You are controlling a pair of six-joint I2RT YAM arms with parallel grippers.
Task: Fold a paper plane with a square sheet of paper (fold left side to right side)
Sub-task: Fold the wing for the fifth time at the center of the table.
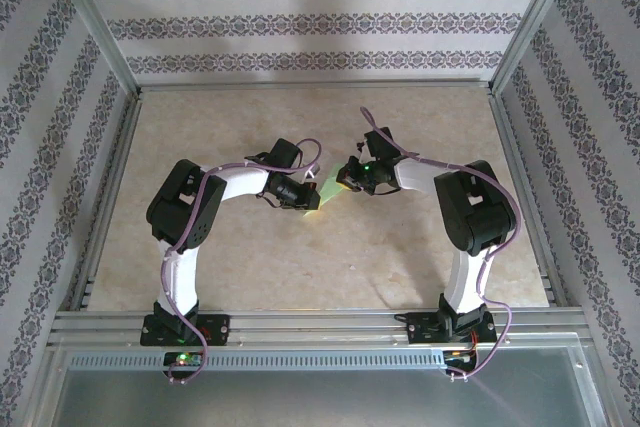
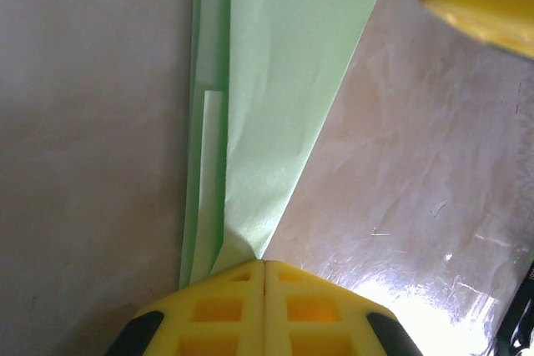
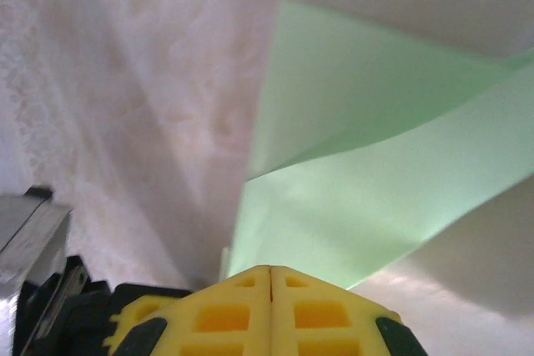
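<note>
Three cameras, one high and two close, all meet at the green paper (image 1: 322, 188).
The top view looks down from above and behind the arm bases over the whole worktop (image 1: 300, 277). Each wrist view looks forward past its own yellow tips, the left hand (image 2: 264, 266) and the right hand (image 3: 271, 271), from very near the paper.

The paper plane (image 1: 322, 190), plain light green paper folded into long, narrow overlapping layers that taper to a point, sits at the middle of the surface (image 1: 250, 267), its pointed end pinched in the left fingers (image 2: 225, 314), its wider flap in the right fingers (image 3: 234, 314).
</note>
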